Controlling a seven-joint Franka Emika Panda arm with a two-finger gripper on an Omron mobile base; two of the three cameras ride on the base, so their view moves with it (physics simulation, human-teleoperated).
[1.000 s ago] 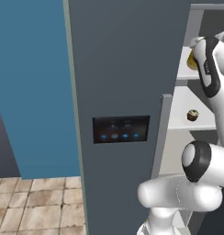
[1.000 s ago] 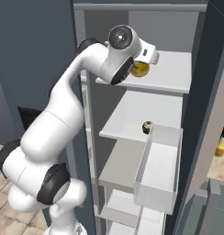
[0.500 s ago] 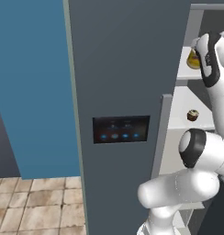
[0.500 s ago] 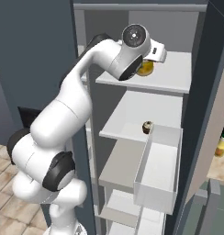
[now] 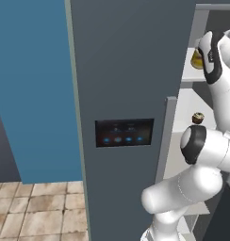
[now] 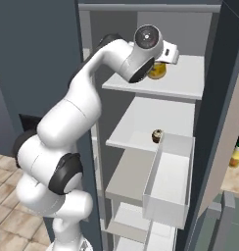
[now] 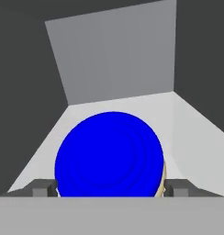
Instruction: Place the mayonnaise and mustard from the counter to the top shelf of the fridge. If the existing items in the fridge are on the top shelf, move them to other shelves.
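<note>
The mayonnaise (image 7: 109,153), a cream-yellow jar with a wide blue lid, fills the space between my fingertips, which sit tight against both sides of the lid. My gripper (image 7: 111,188) is shut on it. From the right base view the jar (image 6: 157,70) hangs under the hand (image 6: 163,53), near the middle of the fridge's top shelf (image 6: 190,81); I cannot tell if it touches the slab. The left base view shows the jar (image 5: 197,59) partly behind my gripper. The mustard (image 6: 235,156), a slim yellow bottle, stands on the beige counter (image 6: 233,180) far right. A brown cupcake (image 6: 157,136) sits on the second shelf.
The dark grey fridge door (image 5: 131,70) with its lit panel (image 5: 124,132) stands close on the left. A white drawer bin (image 6: 170,184) juts out below the second shelf. The top shelf's right and back parts are bare white, with walls close around.
The hand has carried the jar a little further right over the top shelf, and the arm's elbow has swung up and in. The cupcake and mustard have not moved.
</note>
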